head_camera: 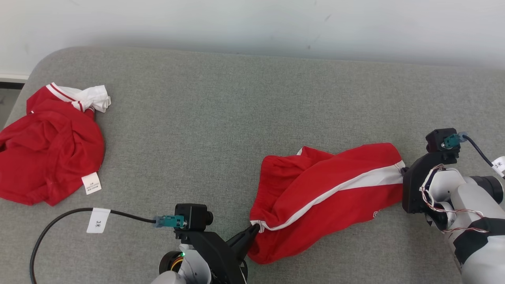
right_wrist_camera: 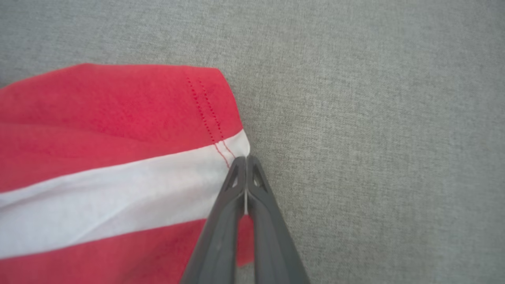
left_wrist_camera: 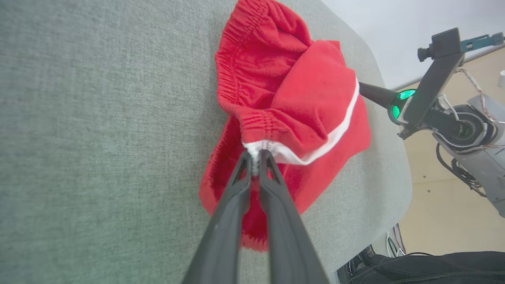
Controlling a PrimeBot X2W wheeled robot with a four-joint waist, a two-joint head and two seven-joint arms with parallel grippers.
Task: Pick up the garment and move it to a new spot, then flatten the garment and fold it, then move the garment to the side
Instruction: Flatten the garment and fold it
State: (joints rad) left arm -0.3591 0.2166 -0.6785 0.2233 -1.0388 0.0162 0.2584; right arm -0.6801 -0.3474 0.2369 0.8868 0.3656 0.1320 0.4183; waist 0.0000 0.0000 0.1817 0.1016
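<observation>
Landmark: we place everything against the grey woven padded surface [head_camera: 221,118].
Garment: the red cotton shorts [head_camera: 327,197] [left_wrist_camera: 300,98] [right_wrist_camera: 98,118], which have a white side stripe, lie on that surface toward its front edge and right of its middle. They are bunched in loose folds, with the elastic waistband toward the surface's middle and the leg hem toward its right end.
Left gripper: the left gripper [head_camera: 254,228] [left_wrist_camera: 255,156] sits at the surface's front edge, near the middle. We see its two long dark fingers drawn narrow, pinching the end of the white stripe at the waistband, with cloth between the tips.
Right gripper: the right gripper [head_camera: 403,171] [right_wrist_camera: 245,158] is toward the surface's right end. Its fingers are pressed together on the hem corner where the white stripe ends.
Lift: we cannot tell whether any part of the shorts is off the surface.
Other garment: a crumpled red shirt [head_camera: 47,157] with a white striped collar lies at the surface's left end.
Cable: a black cable [head_camera: 59,221] crosses the surface's front left part.
</observation>
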